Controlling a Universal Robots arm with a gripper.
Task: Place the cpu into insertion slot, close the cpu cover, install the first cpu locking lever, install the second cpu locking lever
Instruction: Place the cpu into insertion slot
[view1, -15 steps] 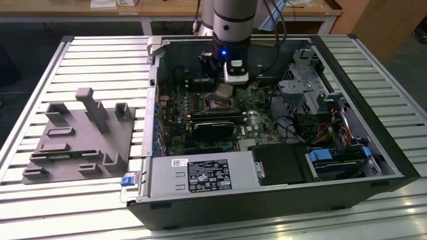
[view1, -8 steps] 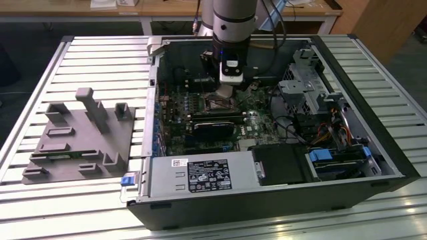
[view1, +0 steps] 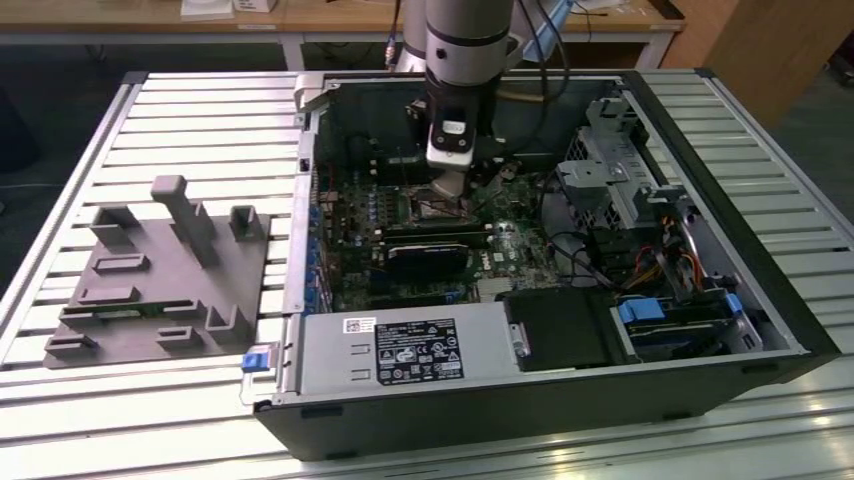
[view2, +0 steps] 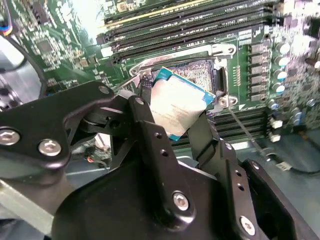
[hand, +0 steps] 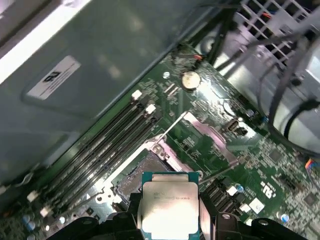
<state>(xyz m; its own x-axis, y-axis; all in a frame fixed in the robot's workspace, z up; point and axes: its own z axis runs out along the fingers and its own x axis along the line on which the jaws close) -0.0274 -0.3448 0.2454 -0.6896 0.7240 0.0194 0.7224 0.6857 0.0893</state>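
cpu (view2: 177, 107) is clamped by two opposite edges between the gripper (view2: 172, 117) fingers (view2: 145, 125), metal top up. Likely an edge grip so the underside is free to seat. It hangs just above the insertion slot (view2: 202, 75), not seated, with the pin field exposed. Memory slots (view2: 190, 30) run beside the slot. The arm reaches down into the open PC case (view1: 534, 420).

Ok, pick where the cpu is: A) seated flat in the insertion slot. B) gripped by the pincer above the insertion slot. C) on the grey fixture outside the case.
B: in the second wrist view the pincer grips the cpu, tilted above the insertion slot, not seated.
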